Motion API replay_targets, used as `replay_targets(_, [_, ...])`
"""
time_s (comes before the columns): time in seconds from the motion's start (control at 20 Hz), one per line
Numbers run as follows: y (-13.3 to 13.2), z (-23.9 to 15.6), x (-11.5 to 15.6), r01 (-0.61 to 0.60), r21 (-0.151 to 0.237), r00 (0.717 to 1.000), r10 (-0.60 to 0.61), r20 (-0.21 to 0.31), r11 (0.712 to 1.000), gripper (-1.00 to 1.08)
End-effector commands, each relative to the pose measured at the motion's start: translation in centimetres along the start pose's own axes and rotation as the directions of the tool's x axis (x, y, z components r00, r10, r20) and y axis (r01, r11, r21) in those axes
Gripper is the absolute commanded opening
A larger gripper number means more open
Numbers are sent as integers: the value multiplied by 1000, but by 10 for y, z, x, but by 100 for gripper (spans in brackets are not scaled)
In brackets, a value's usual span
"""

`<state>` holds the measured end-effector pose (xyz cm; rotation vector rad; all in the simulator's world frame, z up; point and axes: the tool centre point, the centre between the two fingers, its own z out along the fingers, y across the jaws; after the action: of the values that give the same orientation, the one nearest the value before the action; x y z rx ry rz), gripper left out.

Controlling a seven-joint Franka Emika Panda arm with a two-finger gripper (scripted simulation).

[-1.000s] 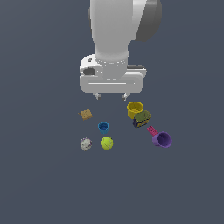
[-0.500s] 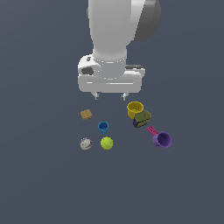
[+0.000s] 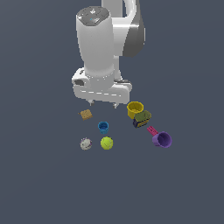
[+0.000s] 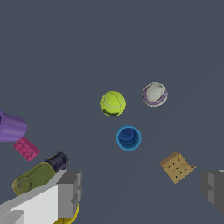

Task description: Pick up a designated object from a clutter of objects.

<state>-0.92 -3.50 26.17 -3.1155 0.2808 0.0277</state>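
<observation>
The designated tan speckled block (image 3: 86,114) lies flat at the exterior view's left of the clutter, and it also shows in the wrist view (image 4: 176,166). My gripper (image 3: 103,105) hangs open and empty above the surface, just up and to the exterior view's right of the block and apart from it. In the wrist view the gripper (image 4: 142,190) has its fingers (image 4: 70,192) spread wide, with the block near one finger. The blue cup (image 3: 103,127) stands close in front of the block.
The grey ball (image 3: 85,143) and yellow-green ball (image 3: 106,143) lie nearest the camera. The yellow cup (image 3: 135,109), olive toy (image 3: 142,118), purple cup (image 3: 162,139) and pink block (image 3: 151,130) sit at the exterior view's right. All rest on a dark grey surface.
The gripper has moved toward the exterior view's left and a little lower, closer to the tan block. The arm has leaned over. The objects have not moved.
</observation>
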Motion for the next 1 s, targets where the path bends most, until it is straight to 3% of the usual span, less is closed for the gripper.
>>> replay_targets(0.0, [12, 19, -2, -67, 8, 998, 67, 0, 998, 100])
replay_targets(0.2, [37, 54, -9, -200, 20, 980, 200, 2, 980, 100])
replay_targets(0.45, [71, 98, -24, -374, 29, 928, 374, 3, 927, 100])
replay_targets(0.95, [134, 169, -72, -664, 22, 748, 664, -5, 747, 100])
